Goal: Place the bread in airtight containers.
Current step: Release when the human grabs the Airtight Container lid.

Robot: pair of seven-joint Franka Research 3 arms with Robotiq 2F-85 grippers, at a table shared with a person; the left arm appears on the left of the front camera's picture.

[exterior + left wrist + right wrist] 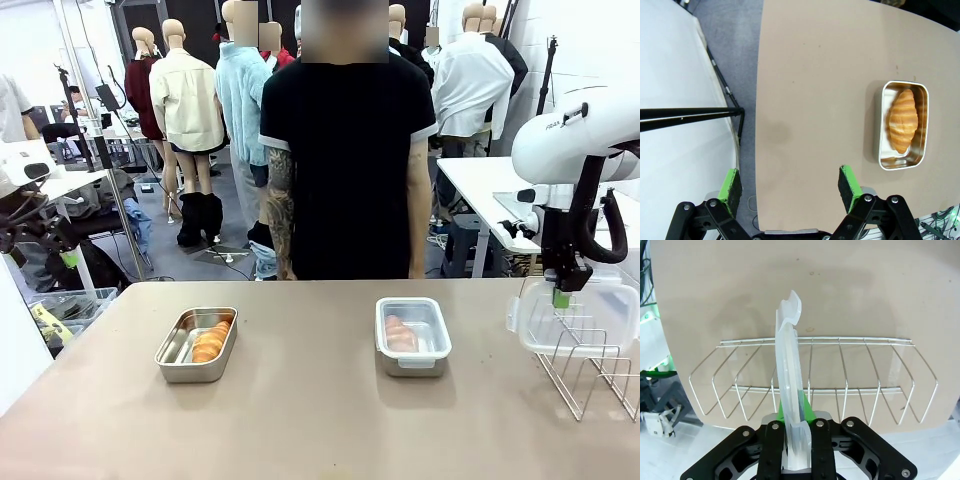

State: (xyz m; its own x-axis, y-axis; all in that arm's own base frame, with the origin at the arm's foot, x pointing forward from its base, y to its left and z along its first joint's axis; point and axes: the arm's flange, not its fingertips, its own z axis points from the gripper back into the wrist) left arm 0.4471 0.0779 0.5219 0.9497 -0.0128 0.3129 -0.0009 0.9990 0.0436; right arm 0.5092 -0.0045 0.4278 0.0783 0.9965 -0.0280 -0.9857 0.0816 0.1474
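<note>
At the right edge of the front view, the right tool point(562, 297) hangs from its white arm above a wire rack point(590, 375) and is clenched on a clear plastic lid point(578, 315), gripping it by the upper rim so the lid hangs upright just over the rack's prongs. In the right wrist view the same lid point(789, 375) runs edge-on up the middle of the frame from between the green pads, with the rack's wires point(815, 377) spread across the tan table point(790, 285) behind it. At the lower left centre of the front view an open steel container point(196, 345) sits on the table point(320, 420) with a golden croissant point(211, 341) lying in it. Lower right of centre, a second container point(412, 336) is covered by a clear lid, a croissant point(398, 334) visible through it. In the left wrist view the left tool point(790, 187) is released, its green pads point(731, 186) wide apart at the bottom of the frame above the table's edge, the open container point(904, 126) and its croissant point(902, 121) at the right. A person in a black shirt point(345, 150) stands at the far side of the table.
</note>
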